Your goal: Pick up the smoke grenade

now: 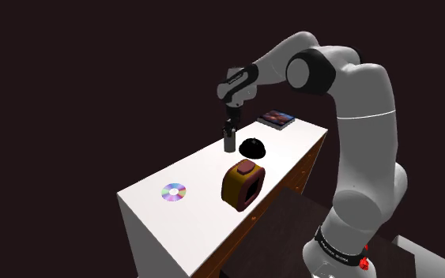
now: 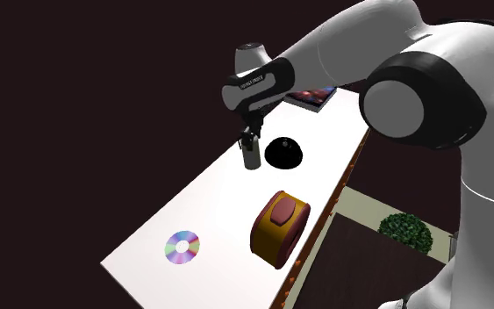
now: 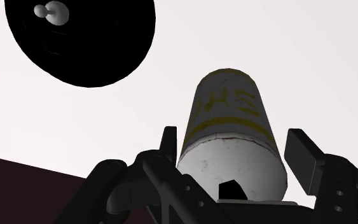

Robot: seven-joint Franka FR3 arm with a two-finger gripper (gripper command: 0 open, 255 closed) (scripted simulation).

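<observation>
Disc (image 1: 175, 192) lies at nine o'clock of the brown case (image 1: 243, 185) on the white table (image 1: 201, 213) in the shoulder view, and up at the case's twelve o'clock the grenade (image 1: 229, 140) stands upright, just beside the black dome (image 1: 253, 147) at its three o'clock. Right over it hangs the gripper (image 1: 229, 125), fingers (image 3: 304, 159) apart and straddling the can's top without clamping, a sliver of table showing between one finger and the can. Further along, the book (image 1: 277, 118) sits at the dome's one o'clock, near the far corner.
</observation>
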